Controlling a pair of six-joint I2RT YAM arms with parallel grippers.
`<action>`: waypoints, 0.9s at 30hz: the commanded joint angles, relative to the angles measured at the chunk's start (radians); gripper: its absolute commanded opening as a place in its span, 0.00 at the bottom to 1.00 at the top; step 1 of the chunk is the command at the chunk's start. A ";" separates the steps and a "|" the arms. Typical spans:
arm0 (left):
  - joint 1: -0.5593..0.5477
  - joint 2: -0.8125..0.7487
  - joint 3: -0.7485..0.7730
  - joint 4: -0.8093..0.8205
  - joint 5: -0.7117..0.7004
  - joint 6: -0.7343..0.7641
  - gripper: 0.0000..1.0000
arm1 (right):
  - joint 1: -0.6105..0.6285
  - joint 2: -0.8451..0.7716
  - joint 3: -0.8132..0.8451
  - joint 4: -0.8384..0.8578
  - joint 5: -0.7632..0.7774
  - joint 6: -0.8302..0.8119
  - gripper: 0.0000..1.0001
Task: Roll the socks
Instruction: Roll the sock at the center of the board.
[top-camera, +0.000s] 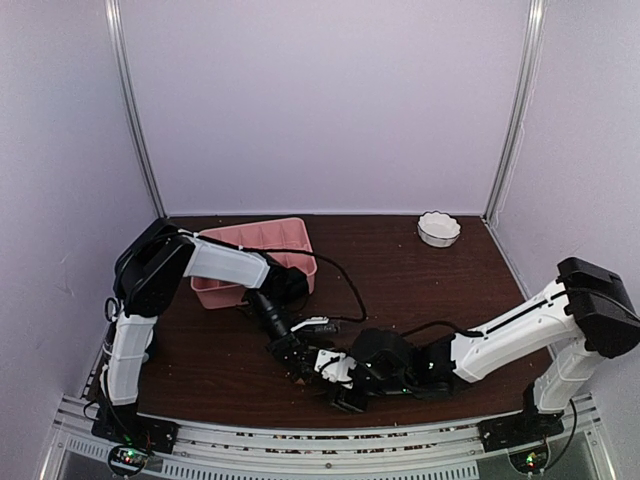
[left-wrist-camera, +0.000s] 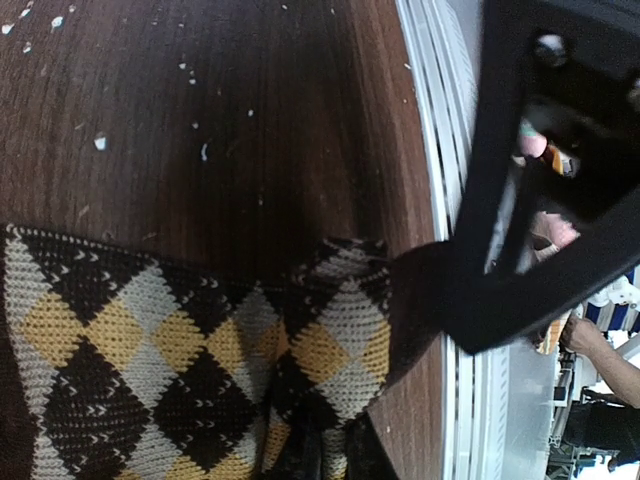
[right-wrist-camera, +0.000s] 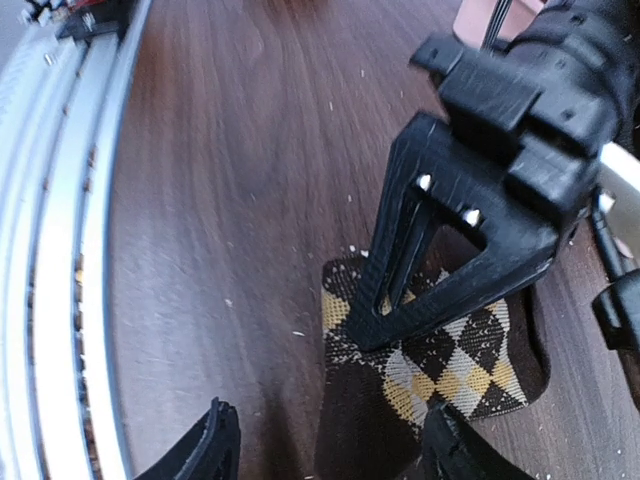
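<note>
The brown-and-tan checkered sock (left-wrist-camera: 150, 350) lies flat on the dark wooden table near its front edge, and also shows in the right wrist view (right-wrist-camera: 450, 365). My left gripper (left-wrist-camera: 325, 450) is shut on a fold at the sock's edge; it shows as a black triangular finger (right-wrist-camera: 450, 240) in the right wrist view. My right gripper (right-wrist-camera: 330, 450) is open just above the table, one finger over the sock's dark end and the other over bare wood. In the top view both grippers meet at the front middle, left (top-camera: 300, 357) and right (top-camera: 345, 390). The magenta-pink sock is out of view.
A pink divided tray (top-camera: 255, 240) stands at the back left, behind the left arm. A small white bowl (top-camera: 438, 228) sits at the back right. The table's metal front rail (right-wrist-camera: 60, 250) runs close to the sock and grippers. White crumbs speckle the wood.
</note>
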 joint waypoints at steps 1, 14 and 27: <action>-0.002 0.065 -0.018 0.044 -0.197 -0.004 0.07 | 0.000 0.075 0.049 -0.048 0.095 -0.130 0.62; -0.002 0.073 -0.013 0.019 -0.165 0.045 0.08 | -0.033 0.207 0.124 -0.091 0.075 -0.167 0.38; 0.006 -0.006 -0.045 0.028 -0.171 0.106 0.14 | -0.095 0.288 0.126 -0.188 -0.069 -0.074 0.10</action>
